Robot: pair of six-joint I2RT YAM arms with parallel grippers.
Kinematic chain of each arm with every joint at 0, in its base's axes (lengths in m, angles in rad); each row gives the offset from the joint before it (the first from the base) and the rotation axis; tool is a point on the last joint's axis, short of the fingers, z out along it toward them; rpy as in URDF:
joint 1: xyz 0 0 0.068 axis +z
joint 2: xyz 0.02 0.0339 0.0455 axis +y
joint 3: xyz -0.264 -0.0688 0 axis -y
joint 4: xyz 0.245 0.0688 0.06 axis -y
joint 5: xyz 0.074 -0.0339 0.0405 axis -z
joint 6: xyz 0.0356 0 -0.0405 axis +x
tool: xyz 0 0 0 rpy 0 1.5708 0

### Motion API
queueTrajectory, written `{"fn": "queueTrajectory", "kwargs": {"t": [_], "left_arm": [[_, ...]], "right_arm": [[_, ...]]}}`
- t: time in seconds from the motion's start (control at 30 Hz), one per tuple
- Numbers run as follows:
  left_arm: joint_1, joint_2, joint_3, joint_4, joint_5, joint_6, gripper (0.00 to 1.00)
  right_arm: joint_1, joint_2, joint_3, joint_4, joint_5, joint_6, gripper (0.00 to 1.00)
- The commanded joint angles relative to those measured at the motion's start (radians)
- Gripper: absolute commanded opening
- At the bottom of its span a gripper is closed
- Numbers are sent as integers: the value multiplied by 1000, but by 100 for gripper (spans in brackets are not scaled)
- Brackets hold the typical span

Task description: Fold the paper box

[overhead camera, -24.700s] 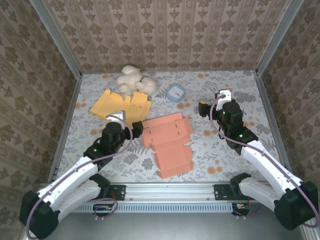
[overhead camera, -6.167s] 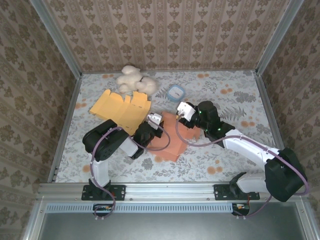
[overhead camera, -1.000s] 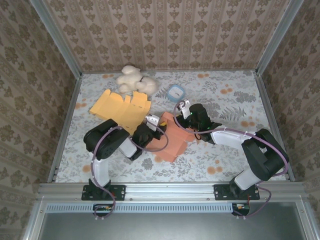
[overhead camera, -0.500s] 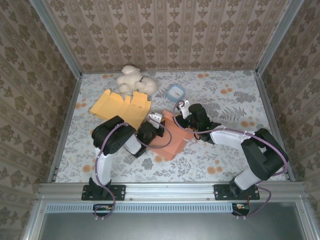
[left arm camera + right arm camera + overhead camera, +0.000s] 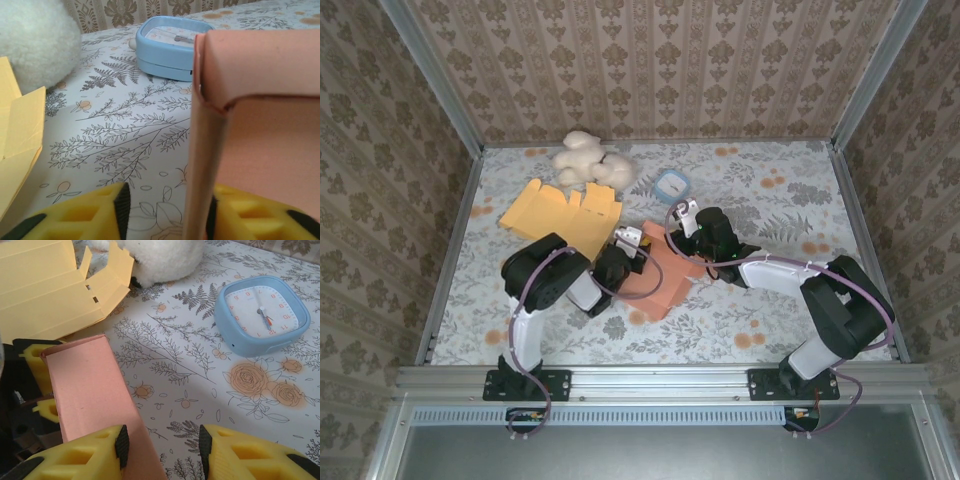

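Raised edge of pink box stands inside parted left hand, clock beyond.

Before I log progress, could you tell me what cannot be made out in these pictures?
Top view: the left hand and right hand cover the pink box's far corner, hiding its folds.
Left wrist view: the pink box hides the clock's right side; the frame edge cuts off the plush.
Right wrist view: the bottom edge cuts the pink box, so contact with the right hand is unclear.

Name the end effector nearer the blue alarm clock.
Right. The right end effector is nearside of the clock; the left end effector lies farther left, beside the pink box.
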Motion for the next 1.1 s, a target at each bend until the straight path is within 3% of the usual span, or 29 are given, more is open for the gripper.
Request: {"fn": "queueTrajectory", "kwargs": {"t": [0.0, 0.2, 0.53, 0.63, 0.9, 1.07], "left_arm": [[4, -74, -33, -9, 25, -15, 49], [-4, -133, -77, -9, 75, -19, 57], [-12, -106, -7, -3, 66, 56, 52], [-14, -66, 43, -5, 42, 81, 44], [-33, 21, 105, -3, -88, 94, 11], [-73, 42, 127, -3, -281, 154, 5]], "right_arm": [[10, 40, -11, -120, 17, 6, 45], [12, 42, -10, -120, 19, 6, 45], [21, 46, -5, -120, 17, 0, 45], [23, 48, -5, -117, 17, 1, 45], [27, 66, -4, -104, 13, 14, 44], [38, 66, -7, -92, 6, 27, 42]]}}
